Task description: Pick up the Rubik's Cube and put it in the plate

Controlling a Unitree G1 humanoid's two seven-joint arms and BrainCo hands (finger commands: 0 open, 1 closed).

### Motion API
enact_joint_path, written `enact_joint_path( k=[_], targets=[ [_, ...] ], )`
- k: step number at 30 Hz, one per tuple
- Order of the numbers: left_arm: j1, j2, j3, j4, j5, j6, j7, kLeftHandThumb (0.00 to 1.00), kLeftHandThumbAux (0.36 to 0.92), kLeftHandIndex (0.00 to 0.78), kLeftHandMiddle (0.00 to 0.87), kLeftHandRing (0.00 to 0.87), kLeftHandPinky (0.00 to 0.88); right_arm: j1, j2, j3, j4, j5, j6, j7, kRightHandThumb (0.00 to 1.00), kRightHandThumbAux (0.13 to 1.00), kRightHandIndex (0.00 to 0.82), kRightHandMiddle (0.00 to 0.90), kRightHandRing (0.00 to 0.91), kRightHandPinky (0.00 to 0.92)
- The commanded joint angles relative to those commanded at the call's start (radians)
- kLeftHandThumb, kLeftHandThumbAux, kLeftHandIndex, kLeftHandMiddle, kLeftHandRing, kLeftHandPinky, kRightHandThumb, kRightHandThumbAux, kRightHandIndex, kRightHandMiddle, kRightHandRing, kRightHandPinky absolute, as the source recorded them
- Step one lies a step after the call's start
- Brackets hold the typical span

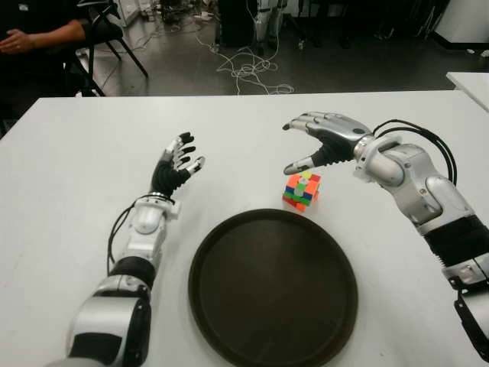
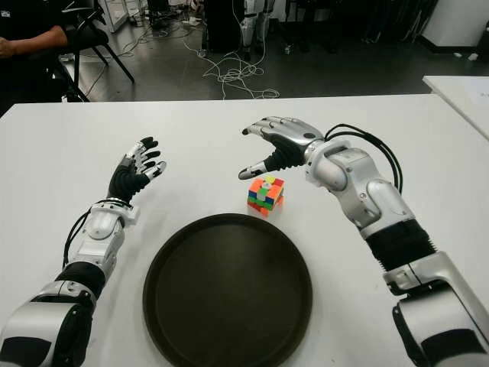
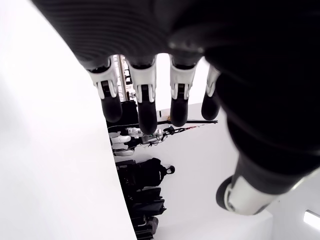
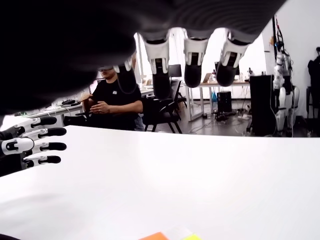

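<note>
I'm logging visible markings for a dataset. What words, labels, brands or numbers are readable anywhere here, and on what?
None can be read.
Rubik's Cube: coloured stickers only, no print.
Plate: plain dark surface.
Right hand and left hand: no legible marking.
Person's black shirt: a small mark, too small to read.

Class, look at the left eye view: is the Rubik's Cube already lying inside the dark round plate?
No: the Rubik's Cube sits on the white table just beyond the plate rim, under the open right hand.

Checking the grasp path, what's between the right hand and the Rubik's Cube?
Nothing: the open right hand hovers just above the Rubik's Cube, clear in both eye views.
</note>
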Motion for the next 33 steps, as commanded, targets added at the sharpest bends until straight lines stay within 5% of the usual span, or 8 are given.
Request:
enact_joint_path(
  k=[19, 33],
  targets=[
    [0.0, 0.003, -0.002, 0.005, 0.008, -0.004, 0.009, 0.0, 0.765, 0.138, 0.149, 0.124, 0.11, -0.01, 0.017, -0.007, 0.019, 0.027, 0.011, 0.042, 0.0, 0.579, 0.0, 0.0, 0.0, 0.0],
    [0.001, 0.003, -0.002, 0.003, 0.008, -0.008, 0.007, 0.0, 0.729, 0.131, 0.148, 0.125, 0.109, -0.024, 0.025, -0.005, 0.004, 0.037, 0.046, 0.154, 0.0, 0.673, 0.0, 0.0, 0.0, 0.0]
  ],
)
